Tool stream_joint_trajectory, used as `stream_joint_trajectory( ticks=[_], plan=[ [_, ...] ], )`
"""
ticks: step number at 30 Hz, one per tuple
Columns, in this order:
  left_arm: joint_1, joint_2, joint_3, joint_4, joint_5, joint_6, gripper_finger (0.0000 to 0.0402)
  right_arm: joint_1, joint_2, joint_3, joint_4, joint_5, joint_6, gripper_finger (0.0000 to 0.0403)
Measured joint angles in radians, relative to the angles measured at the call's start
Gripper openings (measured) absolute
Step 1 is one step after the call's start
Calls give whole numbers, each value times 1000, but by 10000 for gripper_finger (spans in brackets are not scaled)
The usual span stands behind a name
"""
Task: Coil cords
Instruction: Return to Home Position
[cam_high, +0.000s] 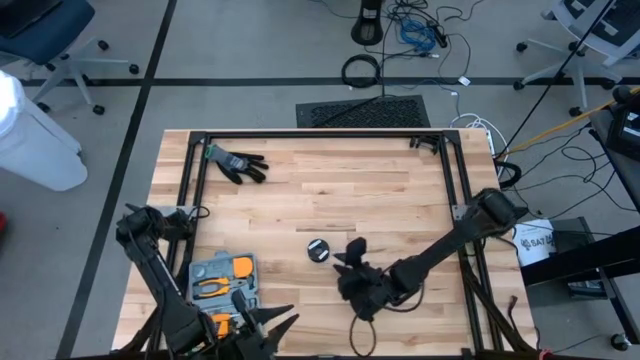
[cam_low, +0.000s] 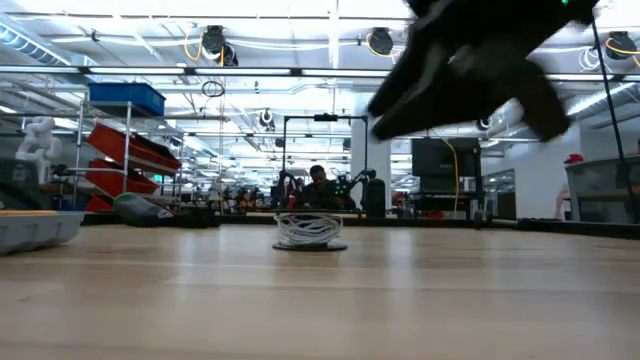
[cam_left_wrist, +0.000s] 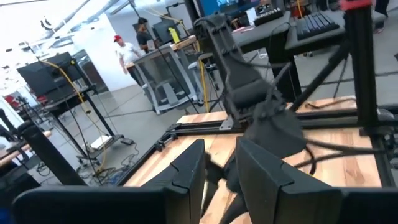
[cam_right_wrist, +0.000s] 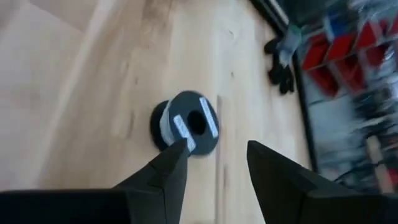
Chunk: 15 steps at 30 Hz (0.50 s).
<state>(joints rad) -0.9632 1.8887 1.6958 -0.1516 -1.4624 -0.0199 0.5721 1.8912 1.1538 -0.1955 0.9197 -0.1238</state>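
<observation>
Now, as your right hand (cam_right_wrist: 214, 149) hangs partly open and empty just beside the coiled cord (cam_high: 318, 250) in the middle of the table (cam_high: 400, 190), raise it straight up before folding home, so no finger knocks it, while the left hand (cam_left_wrist: 219, 163) waits open and empty at the front edge.

Matt pale wood table (cam_high: 380, 200); cord spool (cam_right_wrist: 185, 127) black, perhaps plastic.
</observation>
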Motion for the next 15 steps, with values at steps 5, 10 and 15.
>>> stream_joint_trajectory(
  ticks=[5,10,15],
  plan=[
    [26,-41,0,3,12,-1,98,58,-149,0,-215,-79,284,155],
    [83,-102,0,0,192,26,98,135,-324,0,-337,-148,429,155],
    [169,-186,0,-34,412,26,95,199,-518,0,-378,-212,433,127]
  ],
)
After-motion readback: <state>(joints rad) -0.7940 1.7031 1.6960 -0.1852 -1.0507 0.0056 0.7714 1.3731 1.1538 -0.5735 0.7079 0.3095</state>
